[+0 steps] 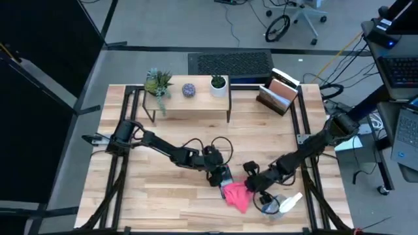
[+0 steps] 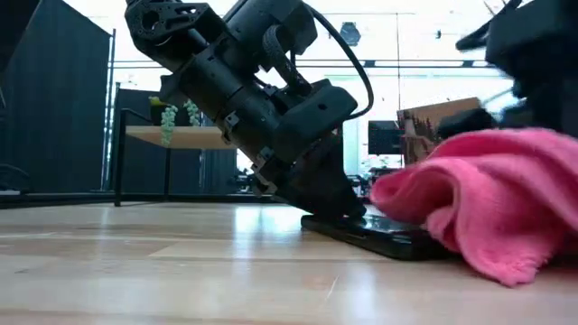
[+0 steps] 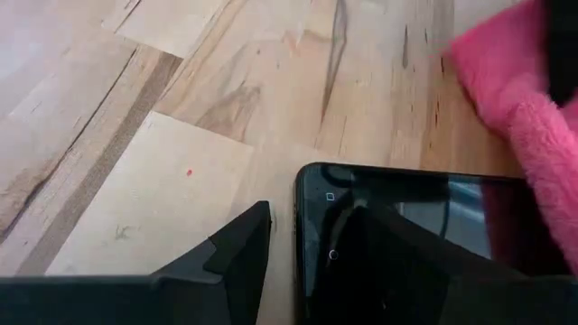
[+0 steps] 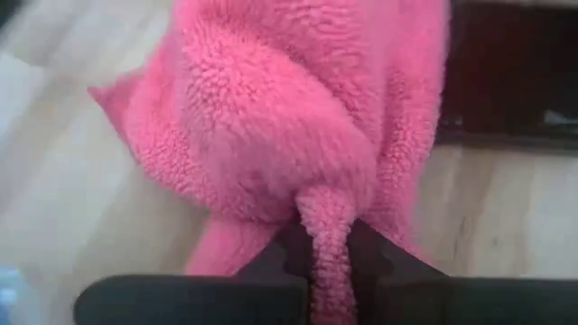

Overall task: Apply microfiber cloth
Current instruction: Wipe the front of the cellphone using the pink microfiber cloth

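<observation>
A black smartphone (image 3: 397, 239) lies flat on the wooden table (image 1: 163, 202), near the middle front. My left gripper (image 3: 307, 271) stands open at the phone's end, one finger beside the edge on the table side and one over the screen. The bright pink microfiber cloth (image 1: 236, 194) is bunched over the phone's other end (image 2: 424, 242). My right gripper (image 4: 327, 257) is shut on it, on the cloth's right side in the high view (image 1: 251, 187). My left gripper comes down slanting from the table's left, and one of its fingertips (image 2: 339, 212) is over the phone's top face near its end. The phone lies flat on the table beneath it. My right gripper pinches a bunched fold of the cloth (image 4: 327, 226) between its two fingers, several layers thick. The cloth billows out in front of the fingers, and its lower part (image 2: 506, 266) lies on the phone and the table.
A clear spray bottle (image 1: 282, 204) lies just right of the cloth near the front edge. At the back stand a low shelf (image 1: 189, 101) with small potted plants and a holder with cards (image 1: 279, 94).
</observation>
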`<action>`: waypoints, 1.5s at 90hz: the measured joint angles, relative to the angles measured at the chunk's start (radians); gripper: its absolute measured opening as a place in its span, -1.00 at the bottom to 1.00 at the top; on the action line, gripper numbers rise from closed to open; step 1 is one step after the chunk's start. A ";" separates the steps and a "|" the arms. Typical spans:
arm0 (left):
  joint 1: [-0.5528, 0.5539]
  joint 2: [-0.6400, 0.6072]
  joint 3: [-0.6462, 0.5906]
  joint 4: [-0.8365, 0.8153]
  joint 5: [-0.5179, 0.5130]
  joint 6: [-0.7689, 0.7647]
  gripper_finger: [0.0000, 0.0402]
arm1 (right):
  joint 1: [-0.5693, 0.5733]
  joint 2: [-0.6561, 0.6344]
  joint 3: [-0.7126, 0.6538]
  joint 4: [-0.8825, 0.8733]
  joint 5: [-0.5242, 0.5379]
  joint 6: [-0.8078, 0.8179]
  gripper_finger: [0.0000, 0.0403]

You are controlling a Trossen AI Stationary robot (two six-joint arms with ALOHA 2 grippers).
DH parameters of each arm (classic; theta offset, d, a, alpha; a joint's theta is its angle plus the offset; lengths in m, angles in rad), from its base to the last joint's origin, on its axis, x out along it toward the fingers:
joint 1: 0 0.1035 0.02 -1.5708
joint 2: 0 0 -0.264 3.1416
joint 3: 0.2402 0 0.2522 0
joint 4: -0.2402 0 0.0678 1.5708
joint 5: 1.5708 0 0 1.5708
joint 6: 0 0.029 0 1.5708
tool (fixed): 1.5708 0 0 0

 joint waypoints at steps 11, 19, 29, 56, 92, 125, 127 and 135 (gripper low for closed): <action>0.000 0.000 0.000 0.000 0.000 0.000 -0.18 | -0.044 -0.044 0.000 0.042 0.118 -0.031 -0.98; 0.000 0.000 0.000 0.000 0.002 0.000 -0.18 | -0.098 -0.020 0.002 0.112 0.142 -0.048 -0.98; 0.001 0.000 0.000 0.000 0.002 -0.001 -0.18 | -0.161 0.071 0.002 0.177 0.143 -0.045 -0.98; 0.001 0.000 0.000 0.000 0.002 -0.001 -0.18 | -0.147 0.274 0.008 0.417 -0.021 0.074 -0.98; 0.001 0.000 0.000 0.000 0.001 -0.001 -0.18 | -0.006 0.194 0.000 0.360 -0.123 0.120 -0.98; 0.001 0.000 0.000 0.000 0.000 -0.001 -0.18 | -0.167 0.174 0.002 0.377 0.095 0.034 -0.98; 0.001 0.000 0.000 0.000 0.000 -0.001 -0.18 | -0.176 0.191 0.002 0.375 0.093 0.037 -0.98; 0.001 0.000 0.000 0.000 0.001 0.000 -0.18 | -0.194 0.260 0.005 0.397 0.054 0.063 -0.98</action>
